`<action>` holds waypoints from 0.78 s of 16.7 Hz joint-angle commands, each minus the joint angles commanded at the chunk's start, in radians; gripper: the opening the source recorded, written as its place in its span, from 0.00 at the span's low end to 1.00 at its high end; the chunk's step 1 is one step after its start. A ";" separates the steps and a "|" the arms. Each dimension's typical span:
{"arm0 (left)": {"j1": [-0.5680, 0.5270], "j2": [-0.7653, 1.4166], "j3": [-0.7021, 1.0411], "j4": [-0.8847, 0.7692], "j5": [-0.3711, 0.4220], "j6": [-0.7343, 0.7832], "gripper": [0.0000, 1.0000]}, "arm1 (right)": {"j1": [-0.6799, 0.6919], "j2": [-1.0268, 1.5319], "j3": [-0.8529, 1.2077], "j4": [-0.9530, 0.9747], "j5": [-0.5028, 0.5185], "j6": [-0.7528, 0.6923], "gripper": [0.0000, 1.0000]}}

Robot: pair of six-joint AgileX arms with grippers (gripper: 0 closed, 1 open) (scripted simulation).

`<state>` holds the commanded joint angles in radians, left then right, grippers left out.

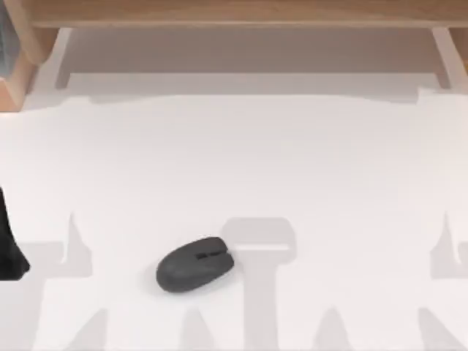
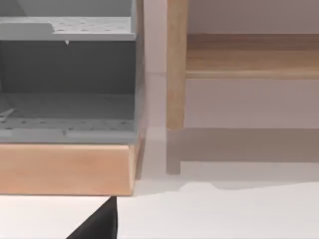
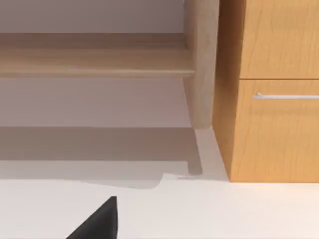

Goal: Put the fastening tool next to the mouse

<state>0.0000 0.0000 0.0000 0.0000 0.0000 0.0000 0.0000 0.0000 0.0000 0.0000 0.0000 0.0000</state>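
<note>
The mouse lies near the table's front edge, the left arm sits at the left edge, gripper state untellable, and the blue fastening tool remains unlocated, so searching blindly risks nudging the mouse.

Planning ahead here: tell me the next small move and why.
Probably ease the left arm, at the left edge of the table, toward the grey shelf its wrist camera faces, to search there for the fastening tool; the mouse lies front-centre.

Office desk (mouse, drawers)
</note>
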 joint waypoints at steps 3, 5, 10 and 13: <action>0.003 0.010 0.010 -0.006 0.001 0.003 1.00 | 0.000 0.000 0.000 0.000 0.000 0.000 1.00; 0.020 0.062 0.061 -0.038 0.002 0.016 1.00 | 0.000 0.000 0.000 0.000 0.000 0.000 1.00; 0.112 0.377 0.323 -0.212 0.003 0.089 1.00 | 0.000 0.000 0.000 0.000 0.000 0.000 1.00; 0.187 0.667 0.532 -0.357 0.001 0.150 1.00 | 0.000 0.000 0.000 0.000 0.000 0.000 1.00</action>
<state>0.1869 0.6669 0.5324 -0.3574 0.0012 0.1505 0.0000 0.0000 0.0000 0.0000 0.0000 0.0000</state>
